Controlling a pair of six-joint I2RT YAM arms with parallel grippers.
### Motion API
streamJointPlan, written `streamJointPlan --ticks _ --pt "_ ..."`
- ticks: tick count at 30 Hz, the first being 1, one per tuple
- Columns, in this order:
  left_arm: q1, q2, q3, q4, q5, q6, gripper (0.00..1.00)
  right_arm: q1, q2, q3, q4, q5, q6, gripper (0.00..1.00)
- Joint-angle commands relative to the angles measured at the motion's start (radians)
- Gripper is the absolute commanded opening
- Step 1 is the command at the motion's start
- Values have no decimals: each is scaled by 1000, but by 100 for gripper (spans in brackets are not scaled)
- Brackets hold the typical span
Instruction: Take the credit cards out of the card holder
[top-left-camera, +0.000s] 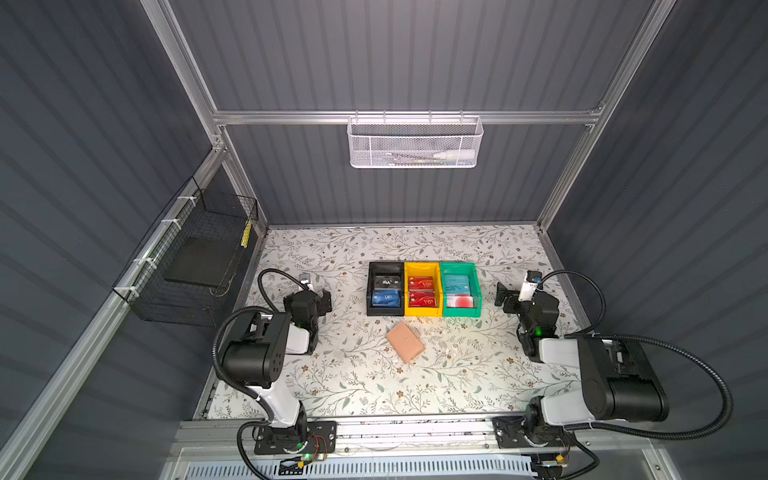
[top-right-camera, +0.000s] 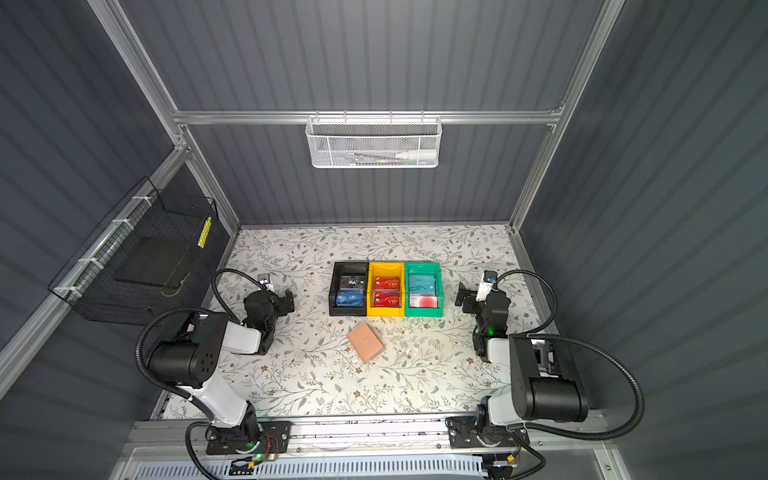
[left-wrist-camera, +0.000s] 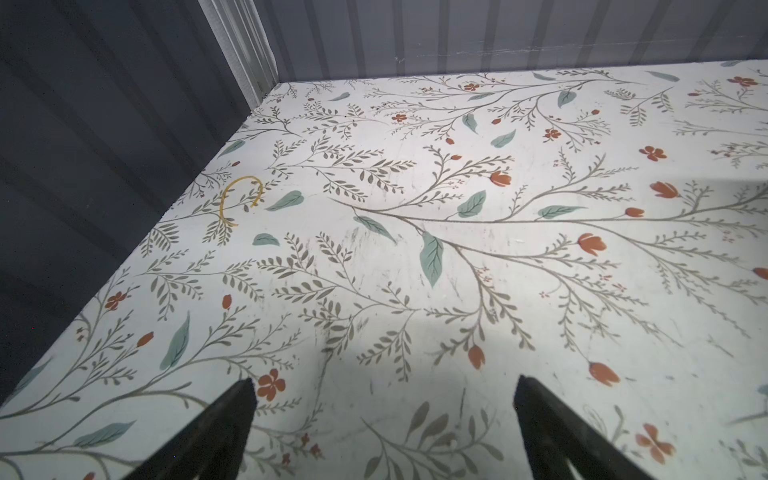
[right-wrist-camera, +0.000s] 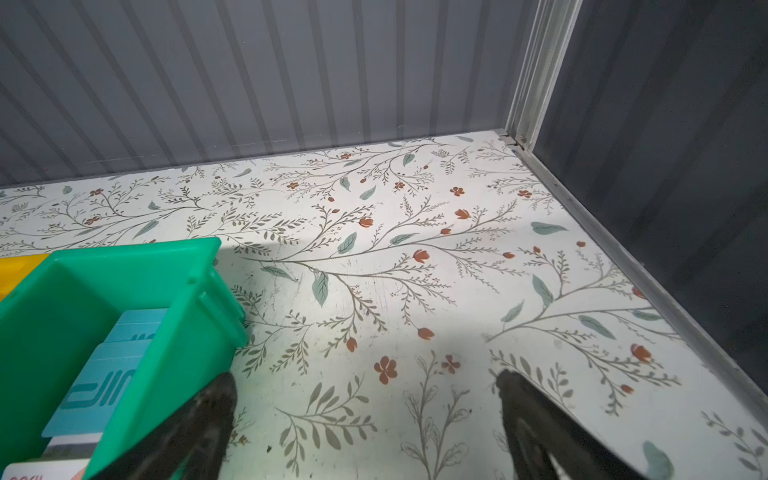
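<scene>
**Holder closed, both pincers wide and empty**

You see the small tan leather-like folding card holder (top-left-camera: 405, 343) lying closed and flat on the floral-patterned worktop (top-left-camera: 353, 386). It is a little askew, just in front of the bins and between the two arms. I judge that it lies there so that either arm can reach it. You cannot tell if cards are inside, because the cover hides the sleeves.

The left pincer (left-wrist-camera: 384, 384) stands wide open over bare worktop and holds nothing. The right pincer (right-wrist-camera: 365, 378) is also wide open and empty, with one finger just beside the wall of the green plastic bin (right-wrist-camera: 124, 251). Both are well apart from the holder, out at the sides, probably to keep the middle free.

Now the count. There is one card holder and there are two pincers. Three bins stand touching in a row: a black plastic bin (top-left-camera: 370, 291), a yellow plastic bin (top-left-camera: 422, 265) and the green one.

The thin plastic credit cards (top-left-camera: 420, 284) seem to be sorted by colour:
- The black bin holds one dark card and one blue card.
- The yellow bin holds two red cards.
- The green bin holds one white-and-red card and teal ones. The right wrist view suggests two teal cards overlapping.
</scene>
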Motion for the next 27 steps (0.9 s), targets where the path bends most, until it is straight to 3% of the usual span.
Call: streamJointPlan --ticks 1,21,24,27 --pt "4 3 17 6 5 -11 100 3 4 19 3 -5 -4 99" --pt "4 1 16 9 5 -11 100 7 -1 18 6 36 3 99" --pt "4 -6 18 10 -6 -6 99 18 -68 48 -102 106 15 99" --pt "4 -85 78 -170 -7 -10 98 59 -178 114 -295 142 -21 99"
